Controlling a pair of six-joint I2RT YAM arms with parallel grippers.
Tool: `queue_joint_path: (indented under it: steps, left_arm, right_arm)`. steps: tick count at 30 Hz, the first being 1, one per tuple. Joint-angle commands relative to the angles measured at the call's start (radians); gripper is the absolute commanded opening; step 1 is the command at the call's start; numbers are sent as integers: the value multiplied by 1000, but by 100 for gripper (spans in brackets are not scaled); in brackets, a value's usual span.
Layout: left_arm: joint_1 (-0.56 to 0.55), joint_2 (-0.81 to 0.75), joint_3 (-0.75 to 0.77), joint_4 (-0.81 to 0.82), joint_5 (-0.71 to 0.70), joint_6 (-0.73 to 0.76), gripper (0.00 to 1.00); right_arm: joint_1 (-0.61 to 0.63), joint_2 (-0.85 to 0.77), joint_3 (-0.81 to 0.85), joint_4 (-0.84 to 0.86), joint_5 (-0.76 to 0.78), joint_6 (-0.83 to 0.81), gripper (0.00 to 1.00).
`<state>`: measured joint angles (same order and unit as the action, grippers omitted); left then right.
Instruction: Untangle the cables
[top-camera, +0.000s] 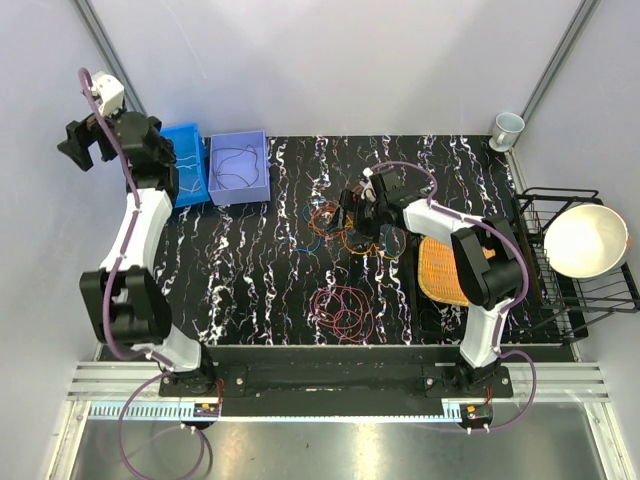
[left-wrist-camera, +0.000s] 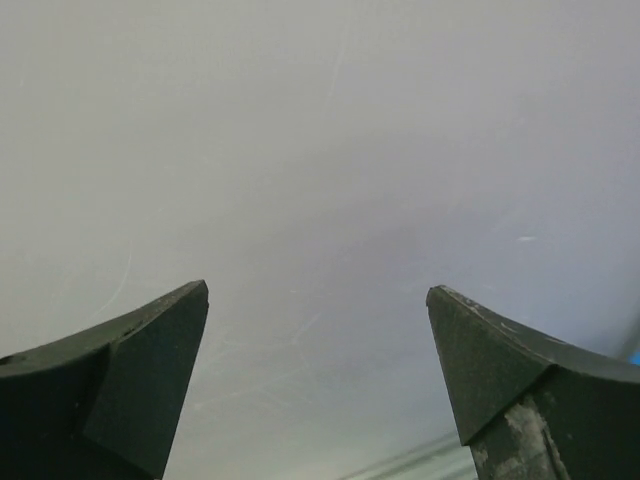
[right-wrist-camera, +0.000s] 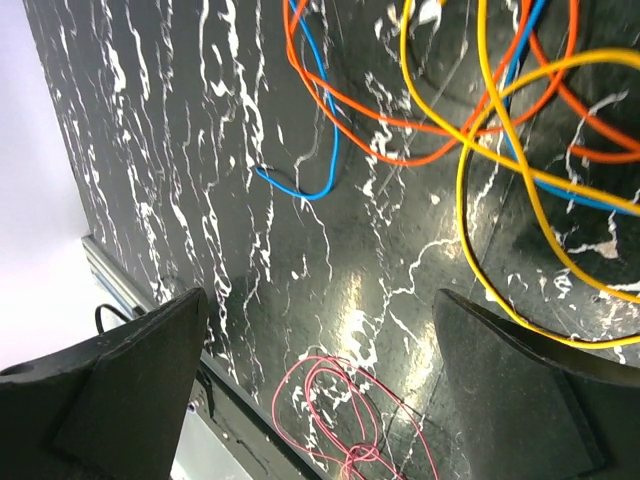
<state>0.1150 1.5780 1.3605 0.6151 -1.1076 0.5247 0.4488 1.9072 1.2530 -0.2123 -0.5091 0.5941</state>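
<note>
1. The right gripper is hanging over the black marbled table, its jaws spread wide with nothing between them.
2. In the top view, this gripper is sitting near the center of the frame, directly above the tangle of cables.
3. In the right wrist view, an orange cable, a yellow cable and a blue cable are crossing one another in the upper right of the frame, all lying on the table.
4. A magenta-red cable is lying in loose loops at the lower center of that view, apart from the tangle. In the top view it is lying below the tangle, nearer the arm bases.
5. The left gripper is facing a plain pale wall, its jaws standing wide apart and empty.
6. In the top view, the left gripper is raised at the upper left of the frame, well apart from the cables.
7. 2 bins are standing side by side at the upper left of the table: a blue bin and a lavender bin, the latter holding a thin dark cable.
8. At the right of the frame, a woven orange mat is lying partly under the right arm.
9. Beside the mat, a black wire rack is holding a white bowl.
10. A pale cup is standing at the upper right corner of the table.
</note>
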Motion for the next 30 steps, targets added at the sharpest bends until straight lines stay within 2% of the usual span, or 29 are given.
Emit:
queue_joint_path:
  steps: [1, 2, 3, 4, 6, 7, 12, 14, 15, 19, 21, 24, 26, 29, 30]
  left_arm:
    - [-55, -104, 75, -334, 122, -290, 99]
    - [-73, -108, 92, -412, 167, -331, 99]
    - [-81, -101, 116, -566, 234, -363, 99]
    - [-87, -92, 185, -663, 288, -452, 99]
    - [-95, -55, 251, -894, 461, -531, 99]
    - [-100, -47, 273, -938, 521, -625, 99]
    - [-178, -38, 245, -1058, 790, -712, 99]
    - [-201, -20, 235, -1075, 897, -773, 99]
    - [-210, -12, 212, -1062, 1020, -787, 99]
    - [-248, 54, 158, -1043, 1101, -897, 99]
    - [-256, 63, 80, -967, 1187, -931, 99]
    - [-285, 79, 23, -910, 1172, -977, 99]
    - [-305, 88, -6, -859, 1228, -979, 99]
    - [-343, 112, -20, -838, 1195, -1023, 99]
    - [-351, 120, -23, -810, 1230, -1016, 99]
  right_arm:
    - [-4, -7, 77, -36, 61, -22, 100]
    - [-4, -11, 88, -42, 70, -23, 100]
    - [-4, -13, 91, -59, 81, -24, 100]
    - [-4, -14, 97, -67, 102, -30, 100]
    - [-4, -11, 117, -96, 125, -31, 100]
    - [-4, -11, 126, -110, 151, -40, 100]
    - [-4, -43, 157, -170, 257, -66, 100]
    - [-5, -69, 149, -177, 296, -68, 100]
    - [-7, -79, 148, -182, 303, -63, 100]
    - [-13, -114, 123, -188, 334, -54, 100]
    - [-15, -137, 111, -188, 339, -57, 100]
    - [-22, -158, 91, -187, 345, -59, 100]
    - [-24, -165, 82, -187, 340, -57, 100]
    - [-24, -158, 85, -183, 325, -54, 100]
    - [-24, -157, 86, -182, 322, -53, 100]
